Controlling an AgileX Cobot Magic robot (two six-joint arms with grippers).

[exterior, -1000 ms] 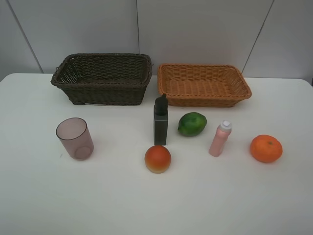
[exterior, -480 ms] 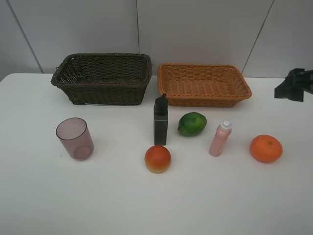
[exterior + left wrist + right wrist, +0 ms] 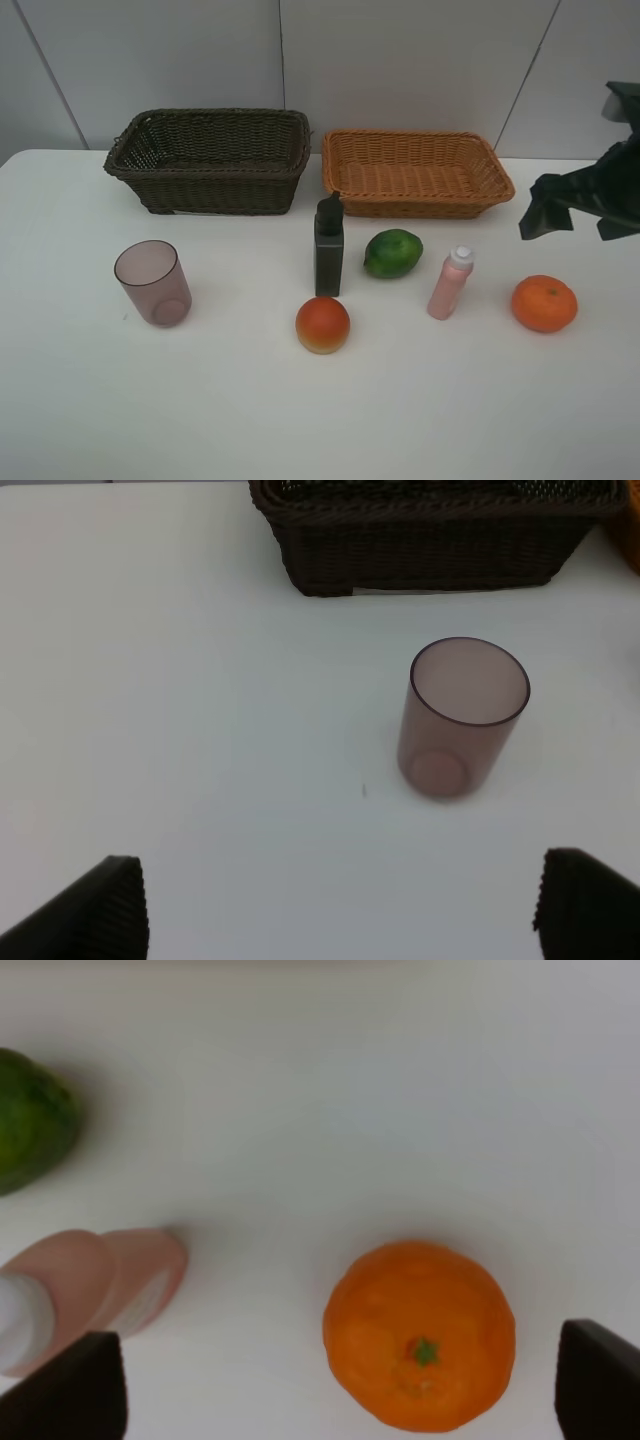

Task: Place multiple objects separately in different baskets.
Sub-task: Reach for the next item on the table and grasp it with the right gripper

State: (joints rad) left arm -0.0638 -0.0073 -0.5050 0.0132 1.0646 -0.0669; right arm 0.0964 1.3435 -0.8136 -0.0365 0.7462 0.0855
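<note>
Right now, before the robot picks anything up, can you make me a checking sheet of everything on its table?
Surface: white table, no spills seen.
Job's things: dark brown basket and tan basket at the back, nothing seen inside; mauve cup, grey bottle, pink bottle upright; green fruit, red-orange fruit, orange on the table.
Clutter: nothing seen.
Hands: left hand open, empty; right hand open, empty, near the orange.
Cables: nothing seen.
Surroundings: pale wall panels behind.

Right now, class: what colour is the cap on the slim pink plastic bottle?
White; the cap shows best in the exterior high view.
</note>
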